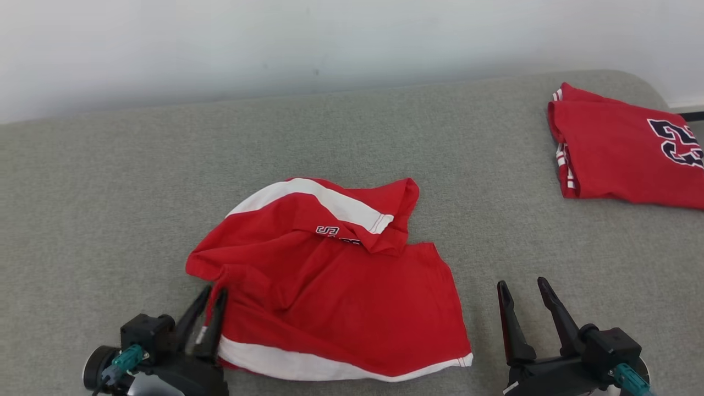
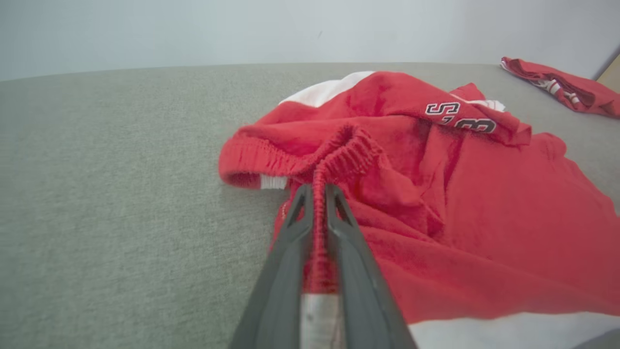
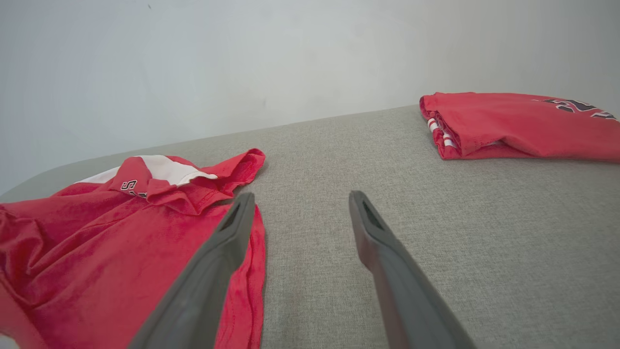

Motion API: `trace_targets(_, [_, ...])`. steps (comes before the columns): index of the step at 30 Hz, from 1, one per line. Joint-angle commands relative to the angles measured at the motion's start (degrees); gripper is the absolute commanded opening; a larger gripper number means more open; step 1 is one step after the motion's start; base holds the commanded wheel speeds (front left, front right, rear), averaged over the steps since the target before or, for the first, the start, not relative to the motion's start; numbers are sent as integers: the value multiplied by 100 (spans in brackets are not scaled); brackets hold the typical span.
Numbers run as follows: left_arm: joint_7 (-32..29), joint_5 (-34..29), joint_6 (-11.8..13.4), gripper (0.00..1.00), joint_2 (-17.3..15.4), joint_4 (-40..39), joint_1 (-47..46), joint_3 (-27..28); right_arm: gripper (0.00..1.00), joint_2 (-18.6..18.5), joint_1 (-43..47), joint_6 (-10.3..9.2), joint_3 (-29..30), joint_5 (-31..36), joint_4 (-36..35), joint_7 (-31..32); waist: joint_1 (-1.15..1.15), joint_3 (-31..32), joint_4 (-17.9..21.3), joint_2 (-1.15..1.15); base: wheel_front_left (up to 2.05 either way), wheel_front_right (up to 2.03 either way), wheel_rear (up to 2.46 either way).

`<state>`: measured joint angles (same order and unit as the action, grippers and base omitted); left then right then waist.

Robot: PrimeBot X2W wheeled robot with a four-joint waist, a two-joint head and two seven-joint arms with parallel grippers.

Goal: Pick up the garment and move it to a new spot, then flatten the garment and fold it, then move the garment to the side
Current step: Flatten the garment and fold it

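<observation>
Looking down from the head camera, the garment, red shorts with white bands, lies rumpled in the near middle of the grey padded surface. As far as the rumpling lets one judge, its long axis runs across the view, waistband at the left and leg opening at the right, with the far part flopped over itself. The left gripper sits at the garment's left edge, fingers pressed together on the cloth. The right gripper stands spread wide just beside the near right corner, apart from it and holding nothing. A folded garment rests well apart at the far right.

Along the left wrist, the left gripper pinches the gathered waistband between its two fingers. The rest of the garment spills away to their right.

Along the right wrist, the right gripper has bare surface between its wide fingers. The side edge of the garment lies just under and beyond the left-hand finger, and the folded garment is far off to the right.

The garment seems anchored on one side alone. Its free end lies to the right gripper's left, so that arm looks the nearer one to take the opposite side before any lifting or spreading.
</observation>
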<state>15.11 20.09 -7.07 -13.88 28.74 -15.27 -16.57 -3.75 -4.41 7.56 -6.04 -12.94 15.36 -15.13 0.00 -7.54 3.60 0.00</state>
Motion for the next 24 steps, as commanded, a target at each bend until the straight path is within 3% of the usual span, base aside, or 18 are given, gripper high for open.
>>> trace_targets(1, [-1, -89, -3, 100, 42, -125, 92, 88, 100, 8, 50, -18, 10, 46, -37, 0, 0, 107, -116, 0, 0, 0, 0])
trace_targets(11, [1, -352, 48, 100, 274, -1216, 795, 967, 100, -63, 175, -18, -13, 52, -155, 0, 0, 456, -487, 0, 0, 0, 0])
trace_targets(18, [1, -637, 101, 100, 515, -2055, 1434, 1704, 100, -111, 281, -18, -29, 14, -253, 1, 0, 627, -537, 0, 0, 0, 0])
trace_targets(24, [0, -933, 43, 100, 690, -2504, 1964, 2018, 100, -165, 503, -18, -1, 4, -393, 1, 0, 729, -532, 0, 0, 0, 0])
